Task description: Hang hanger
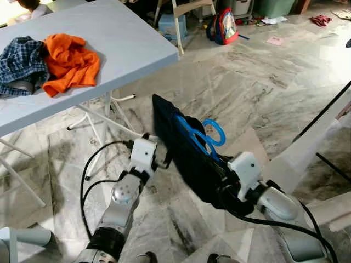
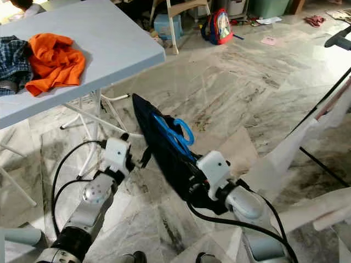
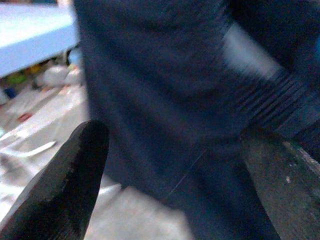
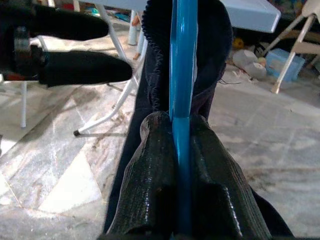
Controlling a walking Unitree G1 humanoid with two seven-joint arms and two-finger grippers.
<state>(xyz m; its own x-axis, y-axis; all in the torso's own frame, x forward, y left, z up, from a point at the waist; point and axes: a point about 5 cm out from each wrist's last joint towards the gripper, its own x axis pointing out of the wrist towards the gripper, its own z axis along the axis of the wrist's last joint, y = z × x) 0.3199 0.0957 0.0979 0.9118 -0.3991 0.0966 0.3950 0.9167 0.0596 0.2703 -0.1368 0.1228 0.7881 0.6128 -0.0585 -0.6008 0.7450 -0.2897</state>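
A blue plastic hanger carries a dark navy garment, held low over the marble floor in front of me. My right gripper is shut on the hanger's blue bar, with the cloth draped around its fingers. My left gripper is at the garment's left edge. Its fingers stand apart, with navy fabric filling the space between them. The hook curls up above the garment's top edge.
A light blue folding table stands at the left, holding an orange cloth and a plaid shirt. Its white legs are close to my left arm. A black rod with pale cloths is at the right. A backpack lies far back.
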